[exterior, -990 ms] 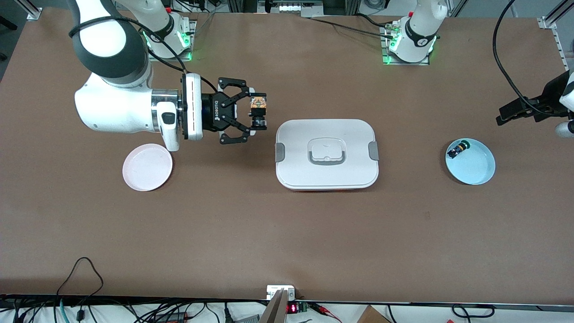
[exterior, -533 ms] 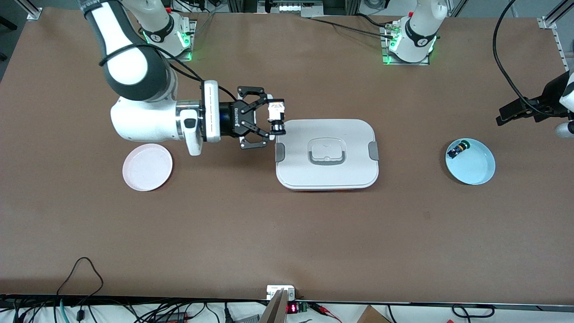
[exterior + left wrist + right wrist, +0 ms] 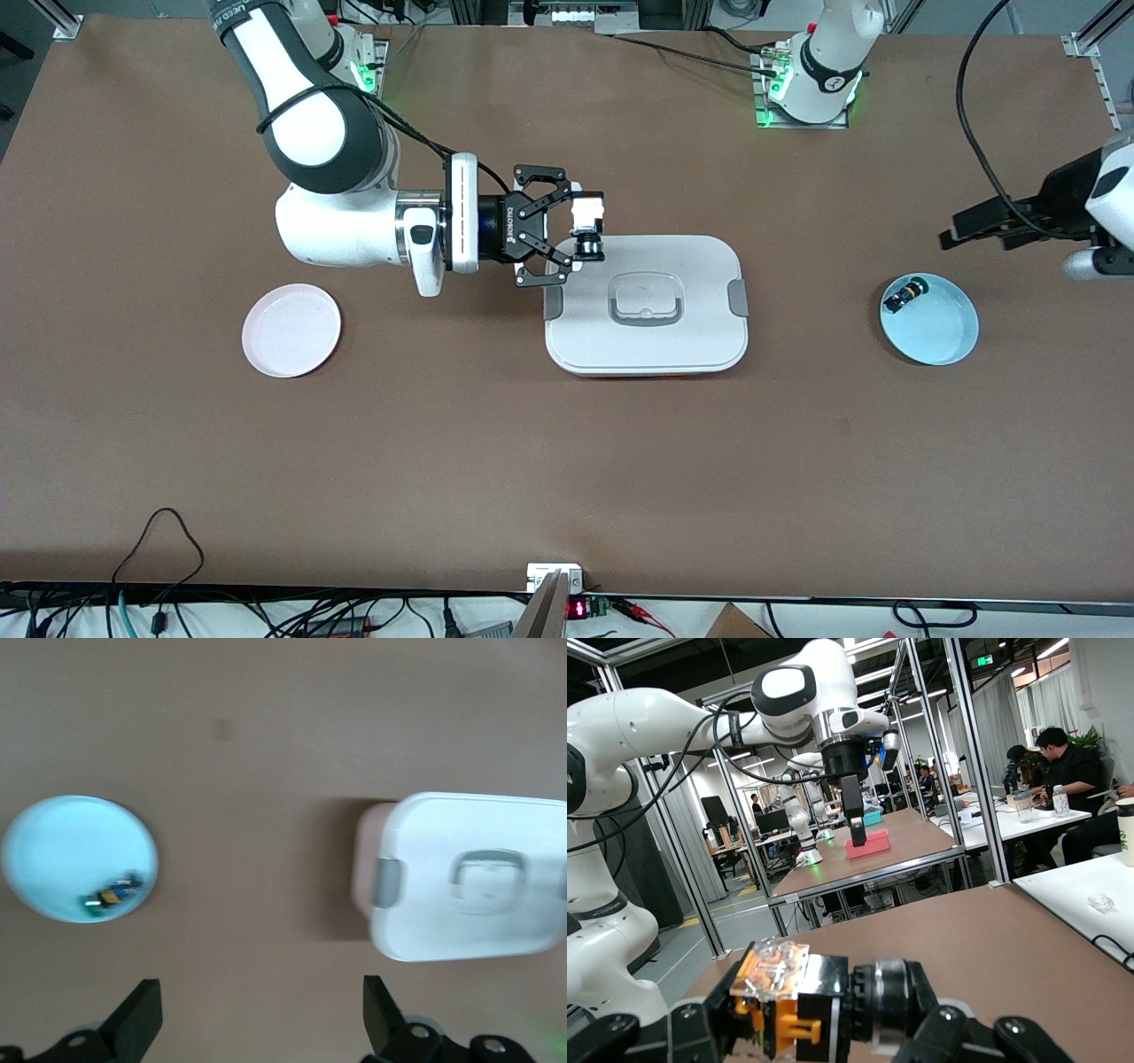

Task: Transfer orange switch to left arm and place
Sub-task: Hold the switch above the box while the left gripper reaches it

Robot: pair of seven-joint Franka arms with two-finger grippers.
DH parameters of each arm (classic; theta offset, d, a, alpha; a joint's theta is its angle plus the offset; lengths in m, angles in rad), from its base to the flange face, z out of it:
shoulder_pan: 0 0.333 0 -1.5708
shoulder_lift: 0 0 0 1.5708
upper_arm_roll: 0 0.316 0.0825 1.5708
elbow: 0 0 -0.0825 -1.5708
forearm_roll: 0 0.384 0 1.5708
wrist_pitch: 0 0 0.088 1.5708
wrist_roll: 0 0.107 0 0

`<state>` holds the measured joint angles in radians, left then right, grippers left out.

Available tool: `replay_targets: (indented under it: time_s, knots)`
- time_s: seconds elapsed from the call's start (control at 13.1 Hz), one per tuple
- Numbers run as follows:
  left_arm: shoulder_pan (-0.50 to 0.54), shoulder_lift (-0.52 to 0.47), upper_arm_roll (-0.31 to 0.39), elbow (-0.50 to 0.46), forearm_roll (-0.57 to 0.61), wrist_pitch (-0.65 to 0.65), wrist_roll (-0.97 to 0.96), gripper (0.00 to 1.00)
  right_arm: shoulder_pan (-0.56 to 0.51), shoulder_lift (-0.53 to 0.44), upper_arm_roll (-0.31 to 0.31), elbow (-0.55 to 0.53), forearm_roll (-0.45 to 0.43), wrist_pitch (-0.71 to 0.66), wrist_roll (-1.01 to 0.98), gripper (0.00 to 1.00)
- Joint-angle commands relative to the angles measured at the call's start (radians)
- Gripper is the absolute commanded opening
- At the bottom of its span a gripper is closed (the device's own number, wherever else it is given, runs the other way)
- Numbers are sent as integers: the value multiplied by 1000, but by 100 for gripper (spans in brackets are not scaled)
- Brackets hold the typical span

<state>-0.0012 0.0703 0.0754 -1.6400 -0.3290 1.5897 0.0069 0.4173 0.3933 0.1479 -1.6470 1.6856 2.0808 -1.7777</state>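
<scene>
Black fingers of my right gripper are pinched on the switch, which I hold up in the air over the corner of the box that lies toward the right arm's end of the table and toward the bases. In the right wrist view the switch lies sideways between my fingers, its orange and clear block at one end and its dark round barrel at the other. My right arm reaches out level from its base, its wrist pointing toward the box.

That box is white, with grey clips on its two short sides and a grey-edged recessed handle in the middle of the lid. It sits on the brown table about midway between the two plates. A pink plate lies toward the right arm's end, nearer to the front camera than my right wrist.

My left gripper hangs over the table at the left arm's end, near the blue plate. In the left wrist view its two fingers stand spread wide apart with nothing between them, and below them I see the blue plate and the box well apart. A small part with a green cap lies in the blue plate, against the rim on the side toward the box and the bases.
</scene>
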Motion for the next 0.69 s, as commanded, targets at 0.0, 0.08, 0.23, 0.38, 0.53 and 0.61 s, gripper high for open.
replay_targets:
  time_s: [0.0, 0.08, 0.23, 0.38, 0.53, 0.61]
  knots:
    - [1, 22, 3, -43, -231, -8, 39, 100, 17, 22, -4, 39, 55, 10, -23, 32]
    - [-8, 34, -5, -58, -328, -8, 39, 100, 20, 27, -4, 41, 72, 10, -25, 32]
    - [-43, 66, -20, -86, -530, 7, 41, 100, 32, 27, -5, 42, 80, 11, -25, 32]
    - [-80, 78, -35, -133, -750, 80, 28, 100, 37, 27, -7, 42, 80, 18, -23, 32]
    - [-103, 85, -81, -144, -905, 151, 21, 100, 41, 30, -7, 42, 78, 33, -23, 32]
    - [-111, 88, -124, -147, -948, 221, 18, 100, 44, 32, -7, 42, 78, 35, -22, 32]
